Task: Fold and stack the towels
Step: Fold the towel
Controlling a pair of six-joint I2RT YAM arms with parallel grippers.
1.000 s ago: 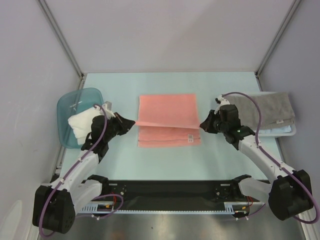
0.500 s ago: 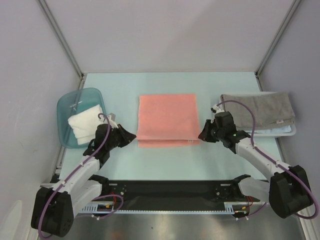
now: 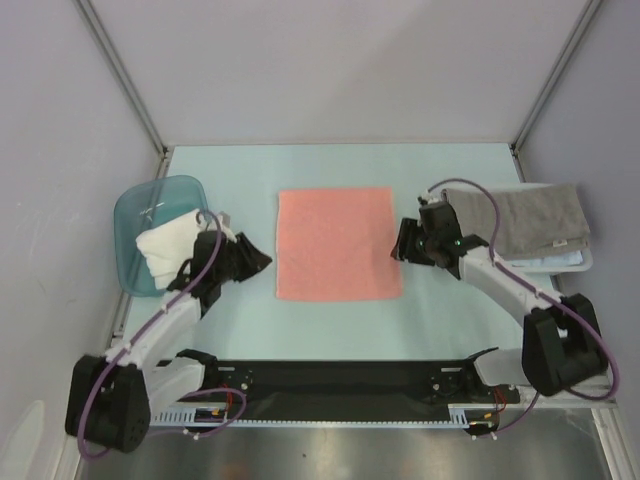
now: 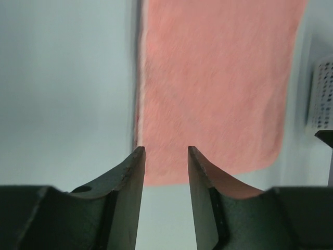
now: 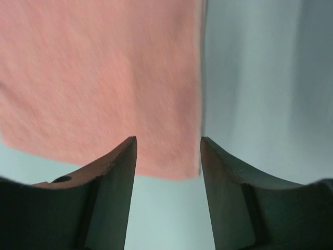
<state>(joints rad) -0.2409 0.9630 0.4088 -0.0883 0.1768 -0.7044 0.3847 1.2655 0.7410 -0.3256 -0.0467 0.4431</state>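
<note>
- Salmon-pink towel (image 3: 338,244): lies folded flat mid-table (image 3: 240,170), between both arms, probably squared for another fold.
- Left end effector (image 3: 262,257): sits just off its left edge, jaws parted, gripping nothing.
- Right end effector (image 3: 399,250): mirrors that at the right edge, equally empty.
- Grey towel (image 3: 530,220): rests far right, seemingly starting the stack.
- White towel (image 3: 165,248): waits in the blue tub (image 3: 140,205).

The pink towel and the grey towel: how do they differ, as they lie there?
The pink towel is salmon-coloured, while the grey towel is a dull grey. The pink towel lies directly on the table, near its middle. The grey towel rests on a pale layer at the right edge. The pink towel looks nearly square, and the grey towel is wider than it is deep. Both lie flat and smooth.
</note>
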